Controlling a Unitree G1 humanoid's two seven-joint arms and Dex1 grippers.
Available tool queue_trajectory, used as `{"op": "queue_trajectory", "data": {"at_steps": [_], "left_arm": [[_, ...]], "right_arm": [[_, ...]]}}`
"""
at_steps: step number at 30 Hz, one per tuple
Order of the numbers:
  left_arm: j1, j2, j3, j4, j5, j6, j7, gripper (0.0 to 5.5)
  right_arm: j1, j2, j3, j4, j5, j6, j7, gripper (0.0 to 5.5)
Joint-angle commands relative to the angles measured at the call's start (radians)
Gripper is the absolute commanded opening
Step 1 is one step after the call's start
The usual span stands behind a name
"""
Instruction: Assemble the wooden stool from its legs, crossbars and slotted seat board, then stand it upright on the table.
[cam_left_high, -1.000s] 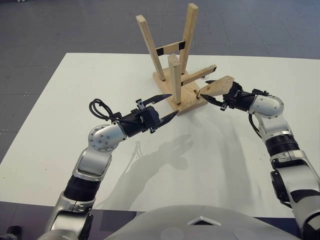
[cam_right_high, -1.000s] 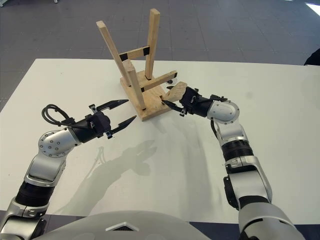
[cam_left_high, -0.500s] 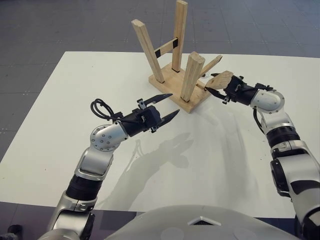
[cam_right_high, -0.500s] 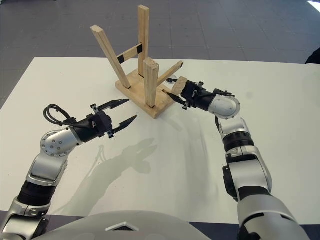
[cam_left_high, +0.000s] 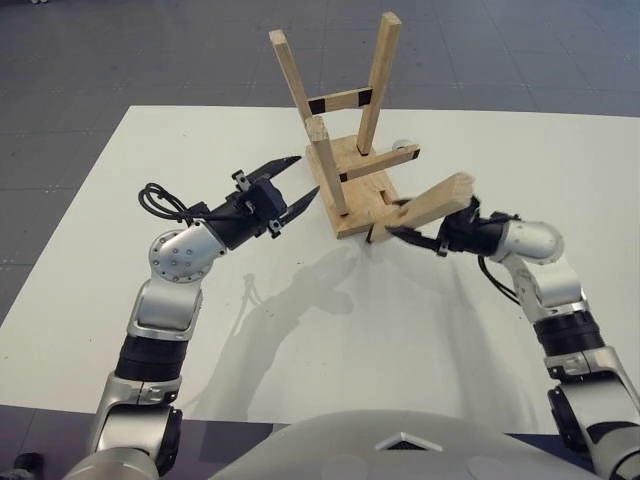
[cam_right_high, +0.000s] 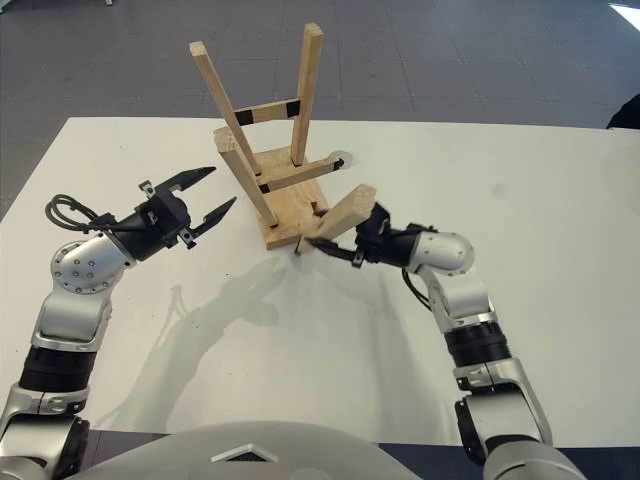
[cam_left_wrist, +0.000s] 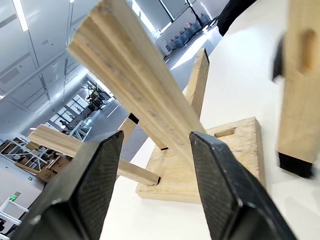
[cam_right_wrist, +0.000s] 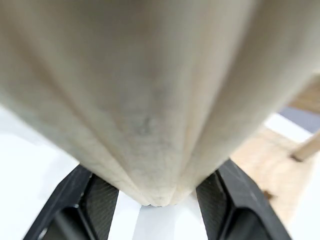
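So in the last second the right gripper (cam_left_high: 405, 225) has swung the loose leg (cam_left_high: 432, 200) round from the far right side to the near corner of the seat board (cam_left_high: 362, 205), and the half-built stool turned a bit on the table (cam_left_high: 90, 260) along the way. The leg is tilted with its foot right at the board's edge, so it's probably lining up for the last slot, not seated yet. The right fingers pinch the leg on both sides. The left gripper (cam_left_high: 305, 176) has drawn back to the left, still beside the near upright leg (cam_left_high: 328, 170), fingers spread wide and holding nothing. It's all pale, square-cut bare wood with visible grain, a flat rectangular board lying seat-down, and a crossbar (cam_left_high: 340, 100) with dark ends.
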Motion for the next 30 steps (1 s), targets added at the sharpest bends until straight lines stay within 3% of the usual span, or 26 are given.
{"op": "queue_trajectory", "data": {"at_steps": [1, 6, 10, 17, 24, 27, 30], "left_arm": [[-0.027, 0.010, 0.039, 0.039, 0.013, -0.029, 0.036, 2.45], [-0.036, 0.016, 0.065, 0.081, 0.017, -0.050, 0.067, 2.45], [-0.021, 0.011, 0.058, 0.081, 0.018, -0.052, 0.074, 2.45], [-0.024, -0.005, 0.046, 0.071, 0.014, -0.046, 0.075, 2.45], [0.001, -0.004, 0.046, 0.074, 0.021, -0.023, 0.077, 2.45], [-0.039, 0.024, 0.076, 0.152, 0.072, -0.020, 0.126, 2.45], [-0.079, 0.047, 0.127, 0.247, 0.097, 0.016, 0.193, 2.45]], "right_arm": [[0.032, 0.042, -0.007, -0.242, 0.107, 0.249, -0.121, 2.03], [-0.055, -0.029, -0.170, -0.370, 0.115, 0.302, -0.213, 2.03], [-0.092, -0.162, -0.224, -0.204, -0.052, 0.136, -0.171, 2.03], [-0.172, -0.038, -0.114, 0.212, -0.284, -0.254, -0.213, 2.03], [-0.229, 0.010, -0.075, 0.454, -0.377, -0.444, -0.221, 2.03], [-0.181, 0.037, -0.048, 0.423, -0.348, -0.440, -0.166, 2.03], [-0.087, 0.076, 0.006, 0.210, -0.301, -0.373, -0.144, 2.03]]}}
